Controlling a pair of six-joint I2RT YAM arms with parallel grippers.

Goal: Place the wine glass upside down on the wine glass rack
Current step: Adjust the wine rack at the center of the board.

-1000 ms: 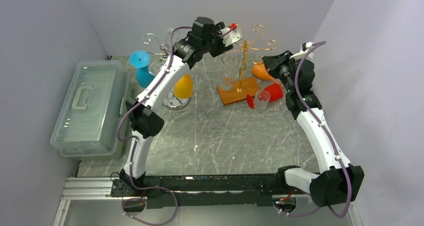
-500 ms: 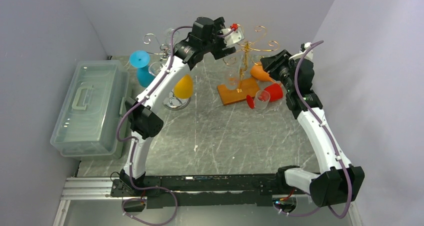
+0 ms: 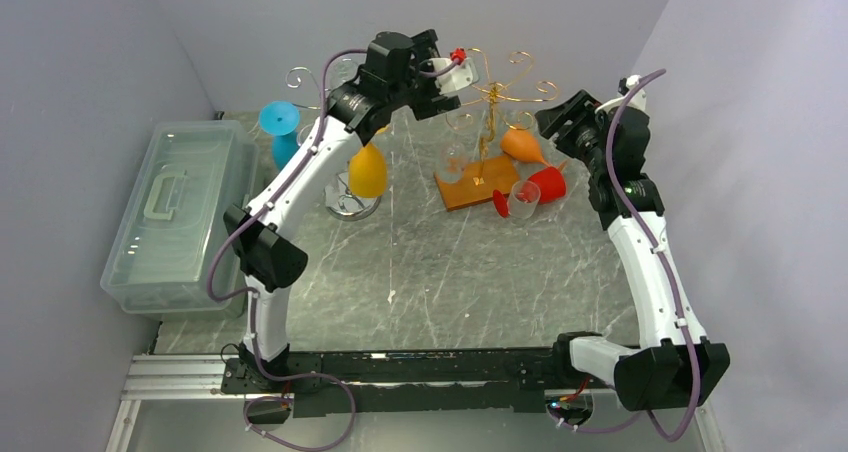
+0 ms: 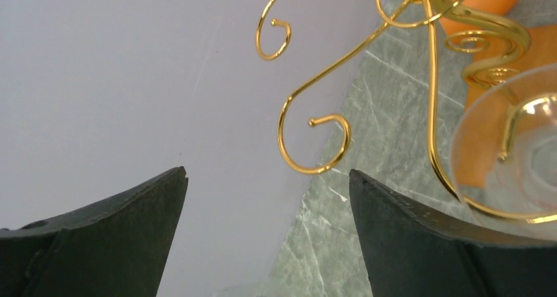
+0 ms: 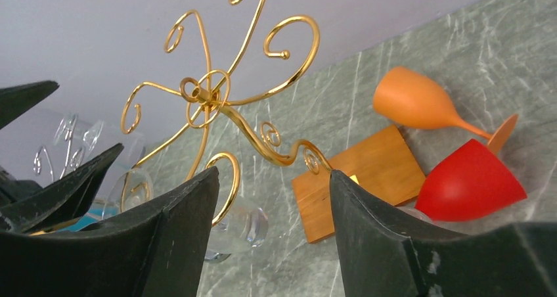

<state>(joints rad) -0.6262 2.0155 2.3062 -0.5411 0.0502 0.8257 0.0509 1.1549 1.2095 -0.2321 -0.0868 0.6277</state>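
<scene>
Looking from the top camera, you are seeing the clear wine glass (image 3: 455, 159) hanging foot-up under the left side of the gold rack (image 3: 490, 92). The left gripper (image 3: 453, 72) is hovering beside the rack's top and the right gripper (image 3: 556, 114) is hovering off its right side. In the left wrist view the left gripper (image 4: 266, 175) is standing wide and empty, and the glass's transparent foot (image 4: 509, 146) is sitting in a rack (image 4: 431, 80) hook. You should be backing straight away from the rack, avoiding its curls. In the right wrist view the right gripper (image 5: 272, 172) is parted on nothing, and the colourless bowl (image 5: 240, 225) is dangling below the rack (image 5: 207, 96).
</scene>
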